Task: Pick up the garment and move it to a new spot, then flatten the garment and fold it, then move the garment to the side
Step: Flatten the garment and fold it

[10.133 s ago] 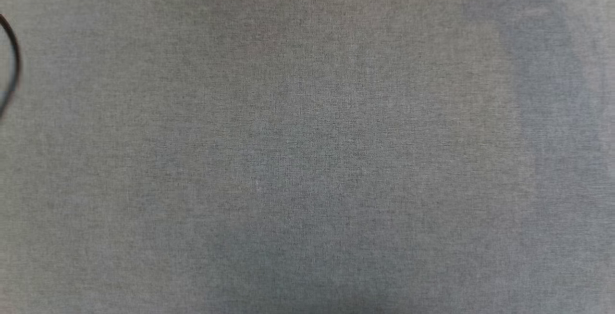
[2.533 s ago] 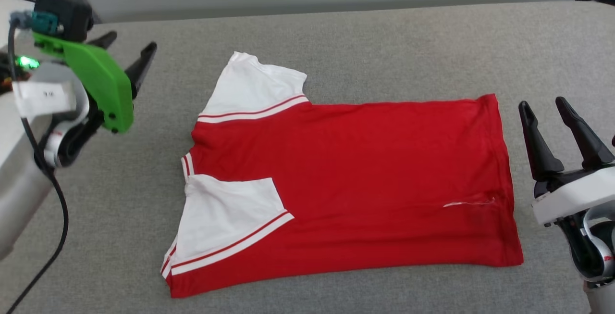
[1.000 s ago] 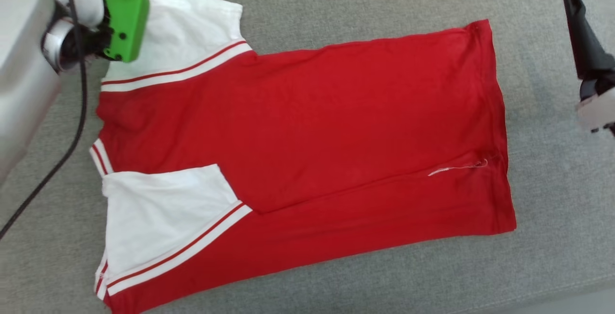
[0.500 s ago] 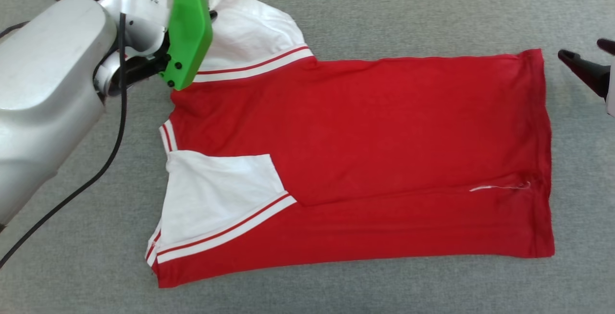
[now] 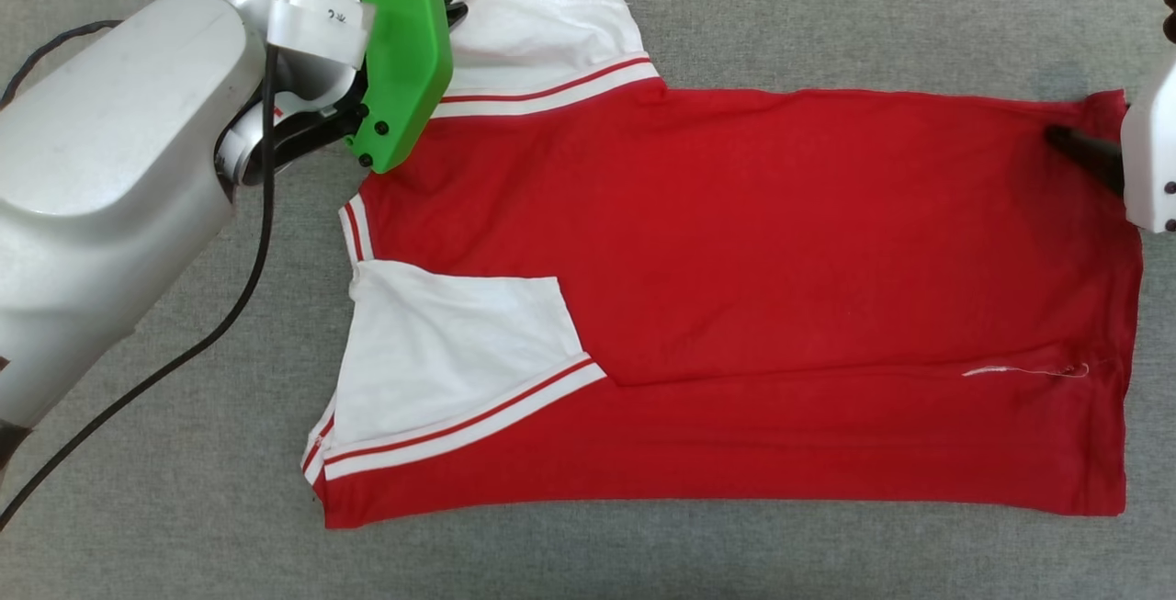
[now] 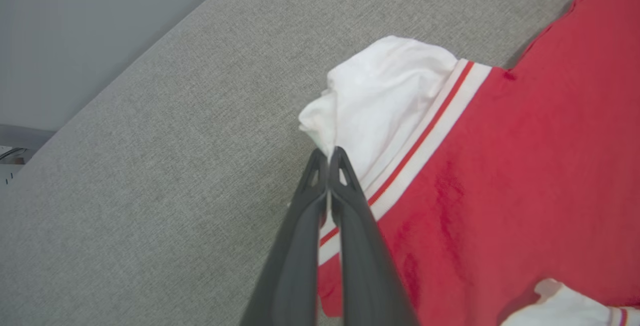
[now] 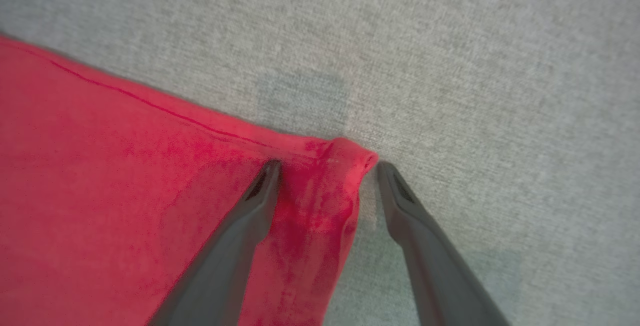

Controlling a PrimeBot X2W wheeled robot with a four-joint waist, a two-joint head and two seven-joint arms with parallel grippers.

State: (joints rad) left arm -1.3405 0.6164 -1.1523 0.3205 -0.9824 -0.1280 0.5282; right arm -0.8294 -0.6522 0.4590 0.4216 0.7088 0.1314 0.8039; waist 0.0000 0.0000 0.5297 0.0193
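With the left gripper (image 6: 328, 158) pinching the white sleeve (image 6: 385, 91) at its tips and the right gripper (image 7: 325, 171) spread astride the hem corner (image 7: 345, 159) of the garment (image 5: 735, 260) (flat on the grey surface (image 5: 827, 12)), folding looked underway, and the right jaws needed closing next.

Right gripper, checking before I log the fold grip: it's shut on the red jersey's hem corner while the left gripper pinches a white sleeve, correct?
Not quite. The right gripper is open, straddling the hem corner of the red jersey, as the right wrist view shows. The left gripper is indeed shut on the white sleeve.
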